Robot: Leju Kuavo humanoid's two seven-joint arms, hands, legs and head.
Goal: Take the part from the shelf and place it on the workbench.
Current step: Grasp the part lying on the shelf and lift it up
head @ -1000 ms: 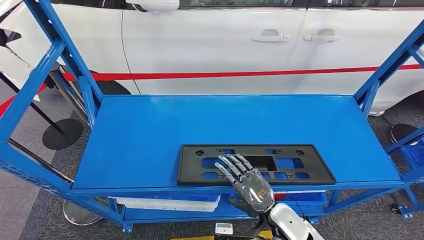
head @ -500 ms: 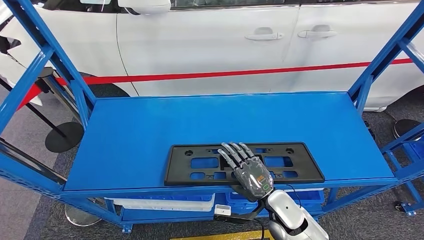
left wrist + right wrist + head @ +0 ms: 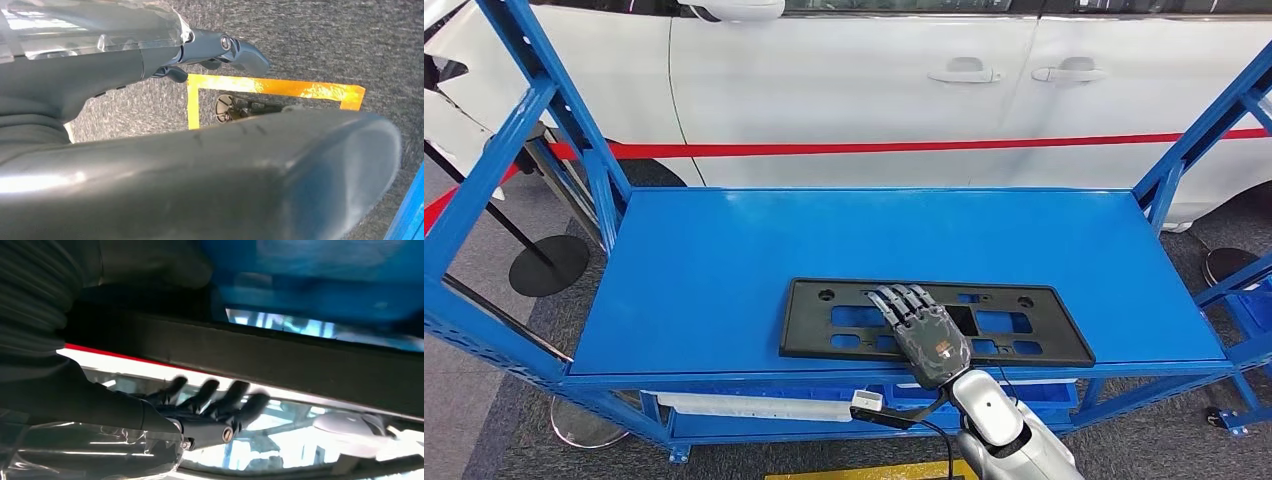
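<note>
Blue shelf beside a white car: the black plastic frame lies near its front edge, right hand flat on top, fingers extended (holding nothing); curl them down over the top, thumb under the near edge, before lifting.

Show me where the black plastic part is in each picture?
Head view: the black part lies flat near the blue shelf's front edge, under the right hand.
Right wrist view: the dark bar crossing above the fingers.
Left wrist view: not in it.
Shared landmark: the right hand.
</note>
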